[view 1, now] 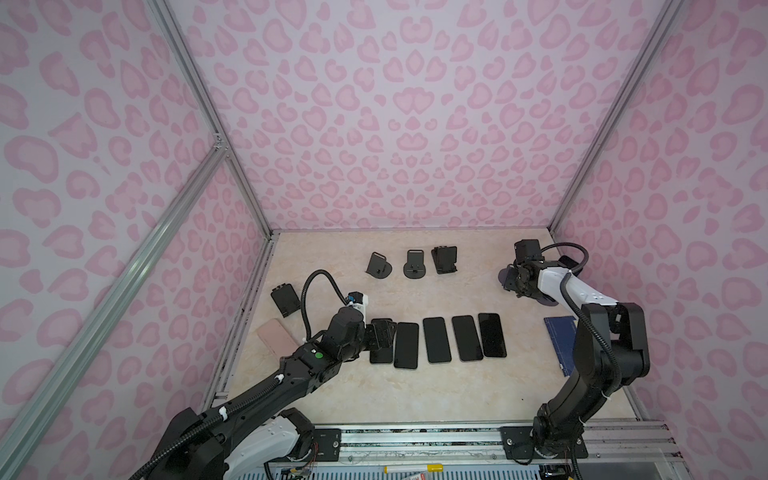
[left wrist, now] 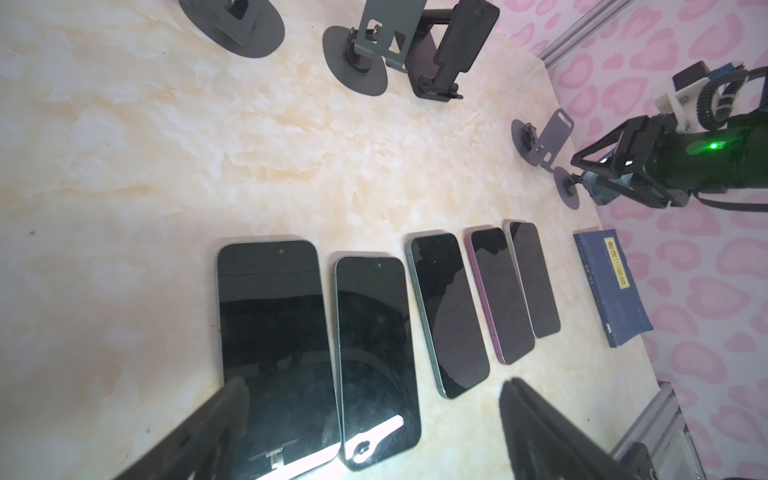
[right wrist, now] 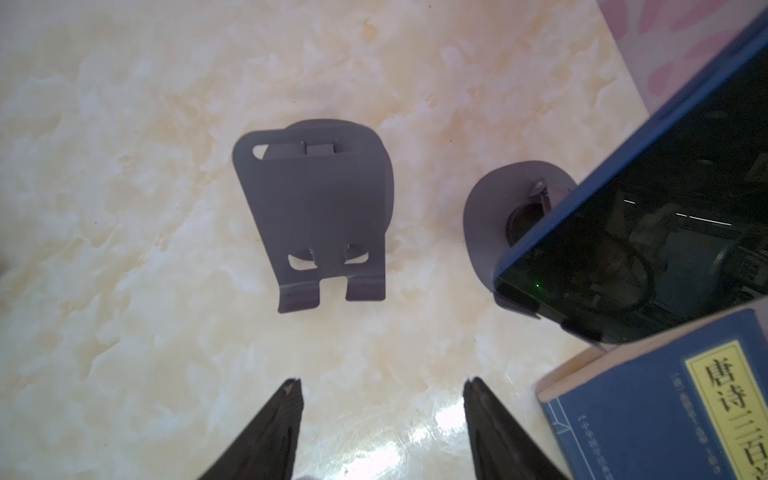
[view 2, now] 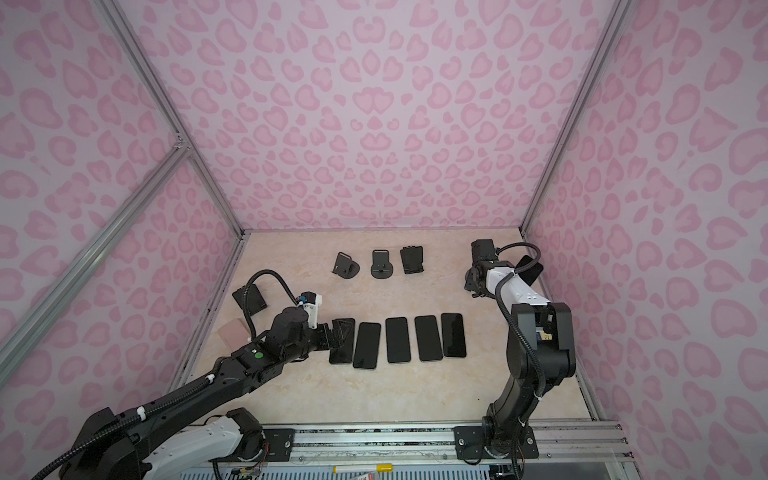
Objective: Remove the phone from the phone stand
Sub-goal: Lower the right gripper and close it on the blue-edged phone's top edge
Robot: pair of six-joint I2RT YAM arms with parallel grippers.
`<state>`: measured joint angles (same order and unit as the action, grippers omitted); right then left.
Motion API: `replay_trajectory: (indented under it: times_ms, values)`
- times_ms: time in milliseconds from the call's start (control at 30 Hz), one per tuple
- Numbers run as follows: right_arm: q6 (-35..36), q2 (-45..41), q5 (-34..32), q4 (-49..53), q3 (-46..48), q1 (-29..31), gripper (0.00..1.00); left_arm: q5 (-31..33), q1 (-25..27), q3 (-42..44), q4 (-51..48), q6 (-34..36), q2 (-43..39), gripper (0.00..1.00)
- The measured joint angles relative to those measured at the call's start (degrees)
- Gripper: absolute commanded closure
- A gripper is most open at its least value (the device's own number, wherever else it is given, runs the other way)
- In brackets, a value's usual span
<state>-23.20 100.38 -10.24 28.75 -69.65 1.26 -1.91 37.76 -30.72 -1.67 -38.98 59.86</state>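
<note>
1. Leaning on the phone stand point(right wrist: 490, 216) toward the table's right rear, the phone point(right wrist: 665, 216) is showing a dark screen and a blue edge. It is sitting in the stand, not lifted off.
2. The right gripper point(right wrist: 383, 382) is hovering close by that stand. In its wrist view its fingers are standing apart with only bare table point(right wrist: 124, 291) between them, pinching nothing, and the phone is sitting off to one side of them.
3. An empty grey stand point(right wrist: 316, 208) is standing just beside the loaded one, and a blue book point(right wrist: 648, 415) with a yellow label is lying near both.
4. The left gripper point(left wrist: 374, 384) is hanging over the left end of a row of five phones point(view 1: 436, 340), which are lying face up across the middle of the table. Its fingers are spread wide and are gripping nothing.
5. Three more stands point(view 1: 415, 264) are standing in a line near the back wall, well apart from the row.
6. A folded black stand point(view 1: 285, 299) and a pink flat item point(view 1: 276, 336) are lying by the left wall.
</note>
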Motion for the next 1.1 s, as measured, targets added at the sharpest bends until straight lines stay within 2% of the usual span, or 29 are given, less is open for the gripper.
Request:
replay_trajectory:
  times_ms: [633, 1100]
  values:
    - [2.82, 7.41, -3.28, -2.25, -3.89, -1.05, 0.34, 0.02, -0.02, 0.04, 0.11, 0.04, 1.75, 0.03]
    - [2.34, 7.17, -4.15, -3.1, -2.45, -1.64, 0.35, 0.02, -0.02, 0.09, 0.13, 0.17, 1.73, 0.03]
